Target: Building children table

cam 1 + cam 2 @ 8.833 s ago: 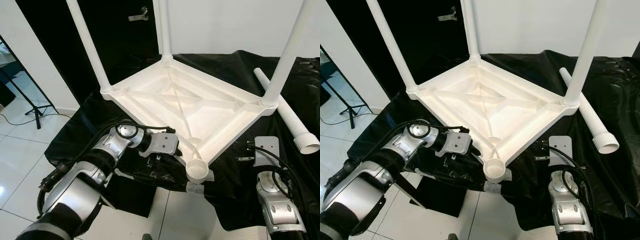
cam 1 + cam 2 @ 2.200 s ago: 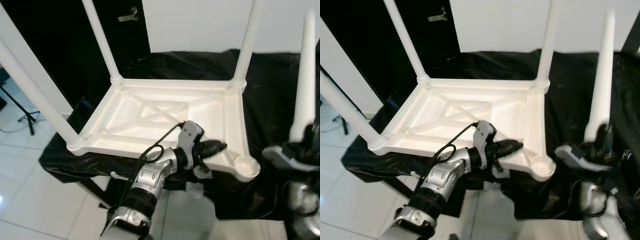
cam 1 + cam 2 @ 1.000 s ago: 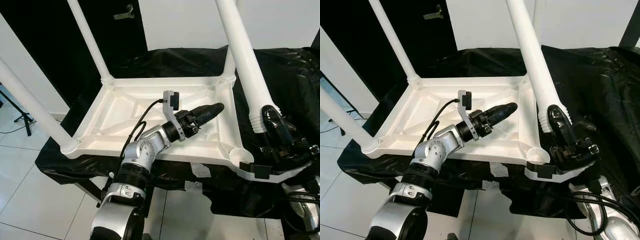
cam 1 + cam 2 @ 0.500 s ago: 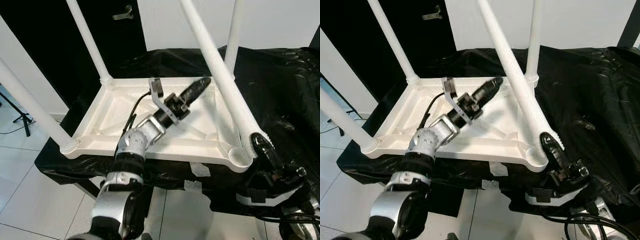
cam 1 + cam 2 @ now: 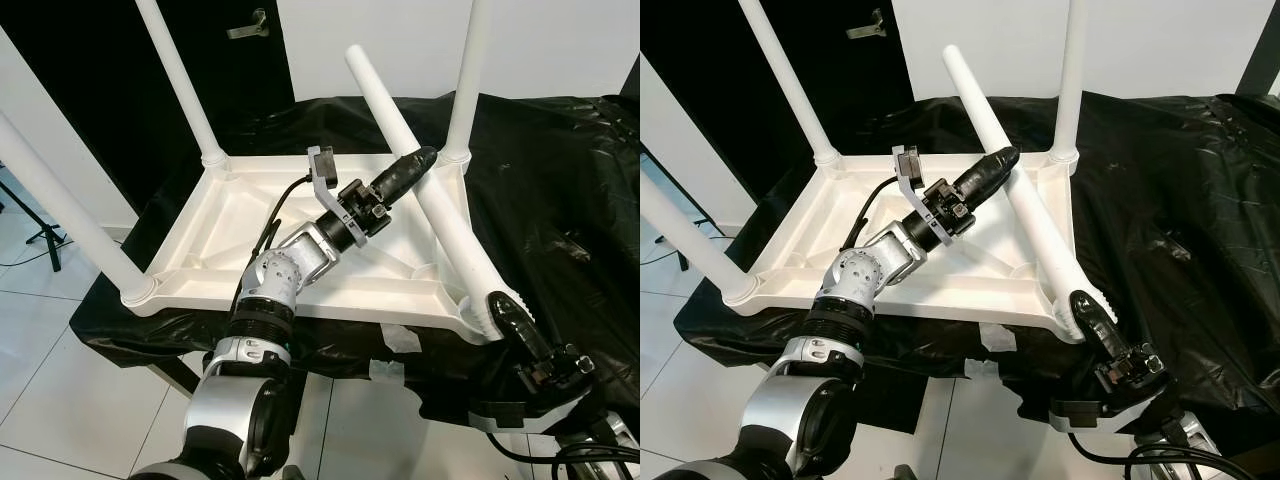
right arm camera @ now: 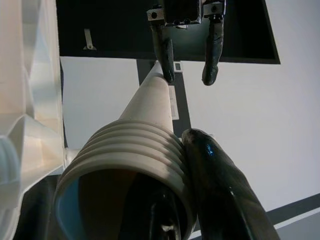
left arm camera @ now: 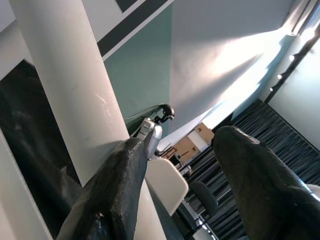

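The upturned white plastic children's table top (image 5: 300,240) lies underside up on the black-sheeted surface (image 5: 560,170), its near edge along the surface's near edge, with 3 white tubular legs already standing in its corner sockets; the 4th white plastic leg with a ribbed threaded end (image 5: 425,190) leans steeply, that end at the near right corner socket (image 5: 478,318) and not plainly seated; the right tool (image 5: 1092,318) is clenched on the ribbed end, 1 finger inside the tube mouth and 1 outside, as the right wrist view shows (image 6: 220,185); the left tool (image 5: 412,165) is spread, 1 finger (image 7: 117,185) touching the shaft, not gripping; risks, as I judge: the tilt could cross-thread or jam the ribs, the loose upper shaft could swing and knock the far right leg (image 5: 462,80), and a hard push could slide the top off the near edge
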{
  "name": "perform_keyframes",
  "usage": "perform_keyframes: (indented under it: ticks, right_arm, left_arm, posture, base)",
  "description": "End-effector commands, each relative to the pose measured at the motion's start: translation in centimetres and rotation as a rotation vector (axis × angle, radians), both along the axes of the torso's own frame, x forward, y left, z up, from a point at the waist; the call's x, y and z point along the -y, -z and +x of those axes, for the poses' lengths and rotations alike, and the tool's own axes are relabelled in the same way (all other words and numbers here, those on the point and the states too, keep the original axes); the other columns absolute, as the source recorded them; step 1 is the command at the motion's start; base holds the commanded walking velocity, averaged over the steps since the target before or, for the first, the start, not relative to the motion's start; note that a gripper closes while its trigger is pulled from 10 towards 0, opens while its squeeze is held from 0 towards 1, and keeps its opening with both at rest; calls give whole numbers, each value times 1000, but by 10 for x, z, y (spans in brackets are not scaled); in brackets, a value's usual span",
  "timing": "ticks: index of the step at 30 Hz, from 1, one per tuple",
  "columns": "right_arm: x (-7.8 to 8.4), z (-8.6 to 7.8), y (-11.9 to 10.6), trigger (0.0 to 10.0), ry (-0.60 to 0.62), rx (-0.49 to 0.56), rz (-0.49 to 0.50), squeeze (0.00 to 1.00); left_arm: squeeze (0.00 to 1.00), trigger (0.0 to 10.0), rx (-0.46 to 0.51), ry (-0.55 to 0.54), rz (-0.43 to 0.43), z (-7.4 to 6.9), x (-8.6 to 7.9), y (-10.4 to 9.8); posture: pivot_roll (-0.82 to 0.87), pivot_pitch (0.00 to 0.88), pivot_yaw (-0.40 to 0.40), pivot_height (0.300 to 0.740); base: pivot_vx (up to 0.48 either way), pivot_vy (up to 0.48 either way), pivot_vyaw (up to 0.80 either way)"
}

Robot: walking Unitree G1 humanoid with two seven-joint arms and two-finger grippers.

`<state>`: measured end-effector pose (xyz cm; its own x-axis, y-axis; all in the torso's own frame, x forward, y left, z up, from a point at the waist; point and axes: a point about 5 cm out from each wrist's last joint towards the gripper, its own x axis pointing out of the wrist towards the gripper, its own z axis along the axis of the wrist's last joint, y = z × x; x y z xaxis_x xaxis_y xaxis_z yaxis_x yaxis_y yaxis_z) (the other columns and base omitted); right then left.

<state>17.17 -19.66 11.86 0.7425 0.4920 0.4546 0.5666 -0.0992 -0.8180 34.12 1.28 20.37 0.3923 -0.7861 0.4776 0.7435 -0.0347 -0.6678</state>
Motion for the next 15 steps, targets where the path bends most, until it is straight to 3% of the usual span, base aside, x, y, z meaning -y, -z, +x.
perform_keyframes:
  ticks: [1,15]
  right_arm:
    - [0,0,-4,0,-29,50,7,0]
    - [15,-4,2,0,26,49,1,0]
  left_arm:
    - [0,10000,-4,62,4,-9,25,3]
    - [0,10000,-17,37,55,-8,17,16]
  posture:
    - [-35,0,86,740]
    - [-43,0,89,740]
  base:
    - [0,0,0]
    - [0,0,0]
